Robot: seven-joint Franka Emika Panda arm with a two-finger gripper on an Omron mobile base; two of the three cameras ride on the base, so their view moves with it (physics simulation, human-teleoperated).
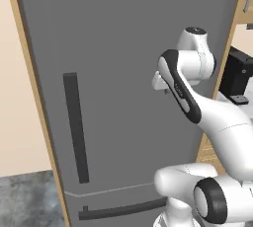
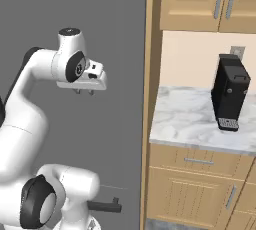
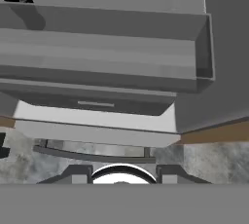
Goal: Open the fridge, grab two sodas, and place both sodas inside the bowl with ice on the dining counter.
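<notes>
Tall grey fridge (image 1: 128, 73) with dark vertical bar handle (image 1: 76, 127): directly ahead, door shut. Two-finger gripper (image 2: 83, 92): raised before the door, fingers spread apart, holding nothing. Black coffee machine (image 2: 229, 93): marble counter, right.

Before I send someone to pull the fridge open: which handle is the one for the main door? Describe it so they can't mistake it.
Start at the tall grey fridge framed by tan wood panels. On its door's left side runs the vertical bar handle, dark and upright. Below the door seam sits the drawer handle, which lies horizontal instead.
</notes>
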